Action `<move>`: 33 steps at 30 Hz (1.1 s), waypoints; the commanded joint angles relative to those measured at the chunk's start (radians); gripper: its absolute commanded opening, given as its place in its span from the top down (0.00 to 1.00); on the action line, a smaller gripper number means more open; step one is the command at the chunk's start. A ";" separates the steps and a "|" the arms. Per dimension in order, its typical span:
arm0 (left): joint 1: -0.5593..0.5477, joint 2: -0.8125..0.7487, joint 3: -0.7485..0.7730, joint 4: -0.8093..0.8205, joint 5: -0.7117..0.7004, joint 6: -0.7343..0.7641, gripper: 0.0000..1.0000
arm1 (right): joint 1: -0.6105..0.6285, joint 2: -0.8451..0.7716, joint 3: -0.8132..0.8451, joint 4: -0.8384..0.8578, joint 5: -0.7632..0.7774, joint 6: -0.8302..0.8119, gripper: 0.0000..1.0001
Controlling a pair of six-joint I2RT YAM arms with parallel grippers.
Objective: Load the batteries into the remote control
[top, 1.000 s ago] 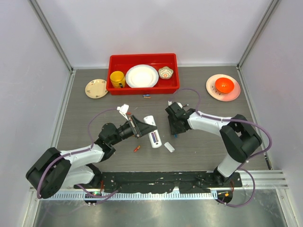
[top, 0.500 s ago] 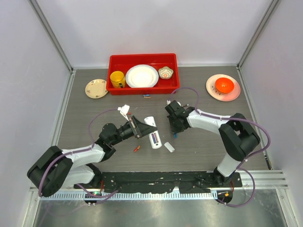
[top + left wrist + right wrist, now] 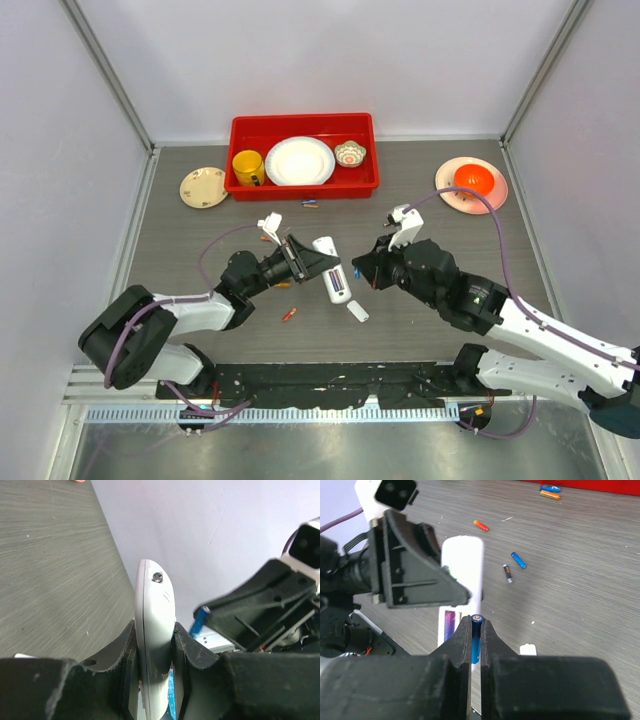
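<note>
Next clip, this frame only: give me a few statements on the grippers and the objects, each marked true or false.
1. The left gripper is shut on the remote control. True.
2. The right gripper is empty. False: it is shut on a blue battery.
3. The yellow mug stands in the red tray. True.
4. Nothing lies loose beside the arms. False: a small flat white piece lies on the table, apart from the remote control.
</note>
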 commanded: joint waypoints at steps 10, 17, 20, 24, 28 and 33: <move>-0.003 0.140 0.053 0.284 -0.029 -0.137 1.00 | 0.132 -0.046 -0.043 0.134 0.107 -0.047 0.99; -0.008 0.140 0.064 0.278 -0.006 -0.134 1.00 | 0.150 -0.006 -0.069 0.191 0.145 -0.075 0.99; -0.008 0.138 0.066 0.270 -0.003 -0.131 1.00 | 0.166 -0.017 -0.073 0.217 0.171 -0.088 0.99; -0.008 0.145 0.064 0.269 -0.002 -0.131 1.00 | 0.180 -0.014 -0.070 0.237 0.182 -0.108 0.99; -0.011 0.146 0.067 0.269 0.003 -0.133 1.00 | 0.189 0.014 -0.060 0.234 0.194 -0.124 0.99; -0.014 0.148 0.072 0.269 0.009 -0.133 1.00 | 0.193 0.036 -0.063 0.238 0.190 -0.142 0.99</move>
